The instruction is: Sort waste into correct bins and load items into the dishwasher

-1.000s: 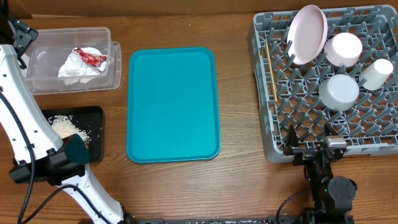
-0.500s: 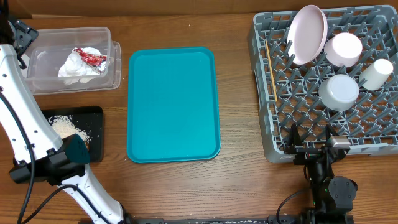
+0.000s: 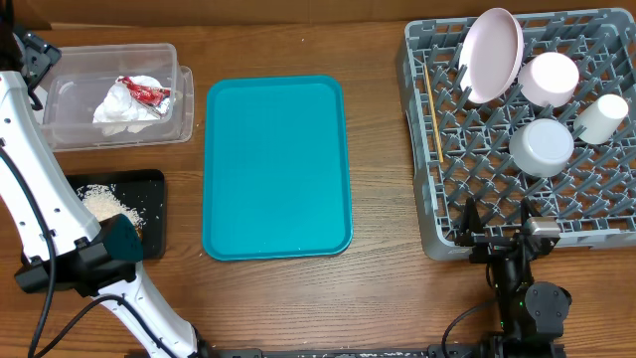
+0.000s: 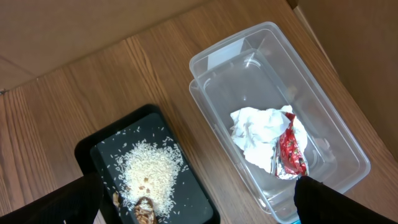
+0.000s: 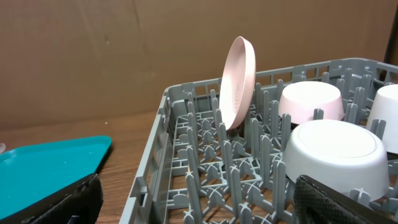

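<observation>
Sorting looks done: napkin (image 4: 258, 134) in tub (image 4: 314, 84), plate (image 3: 494, 55) in rack (image 3: 415, 169); left gripper (image 4: 199, 205) and right gripper (image 5: 199, 199) gape empty; next, probably retreat.

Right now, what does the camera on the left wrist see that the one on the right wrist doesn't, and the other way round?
Only the left wrist view shows the clear tub holding a crumpled napkin and a red wrapper, with the black tray of rice beside it. Only the right wrist view shows the grey dish rack, with an upright plate, a pale bowl and a nearer bowl, both upturned. Both show the wooden table and brown cardboard behind it.
</observation>
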Available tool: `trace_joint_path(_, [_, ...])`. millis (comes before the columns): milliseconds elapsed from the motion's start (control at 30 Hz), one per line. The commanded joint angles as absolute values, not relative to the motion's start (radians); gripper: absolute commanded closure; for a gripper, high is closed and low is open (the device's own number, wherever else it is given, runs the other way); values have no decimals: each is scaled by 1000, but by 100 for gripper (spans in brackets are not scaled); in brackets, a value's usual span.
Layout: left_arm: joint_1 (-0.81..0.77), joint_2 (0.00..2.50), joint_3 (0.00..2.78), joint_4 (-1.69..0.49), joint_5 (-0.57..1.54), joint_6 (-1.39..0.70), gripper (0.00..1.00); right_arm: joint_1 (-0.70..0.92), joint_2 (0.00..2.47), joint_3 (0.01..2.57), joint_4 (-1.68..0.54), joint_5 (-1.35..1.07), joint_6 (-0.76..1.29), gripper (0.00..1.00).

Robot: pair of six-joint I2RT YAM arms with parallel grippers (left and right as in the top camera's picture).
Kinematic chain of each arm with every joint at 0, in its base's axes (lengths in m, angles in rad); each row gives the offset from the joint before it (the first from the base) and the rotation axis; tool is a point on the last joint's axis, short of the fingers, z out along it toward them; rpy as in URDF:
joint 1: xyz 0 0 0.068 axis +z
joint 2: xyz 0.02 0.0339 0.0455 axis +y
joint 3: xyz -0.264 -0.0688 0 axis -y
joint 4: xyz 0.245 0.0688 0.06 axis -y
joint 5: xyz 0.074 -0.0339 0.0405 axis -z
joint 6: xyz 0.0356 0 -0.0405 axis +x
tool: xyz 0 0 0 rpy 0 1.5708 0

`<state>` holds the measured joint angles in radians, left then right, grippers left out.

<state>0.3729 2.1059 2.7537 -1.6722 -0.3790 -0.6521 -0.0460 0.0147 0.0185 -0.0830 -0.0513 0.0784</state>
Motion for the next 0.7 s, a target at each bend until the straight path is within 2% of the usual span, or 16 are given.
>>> trace_joint_path(0, [366,2106,2756,-1671,-392,-651,0,-51,3,8,-80,-46,86,0])
trace_joint_path(500, [365,2107,2750,-1671,-392,-651,0,-51,3,8,-80,-46,86,0])
trace_joint_path(667, [332,2023,2666,-1668,-392,-651,0,-51,3,8,-80,-46,86,0])
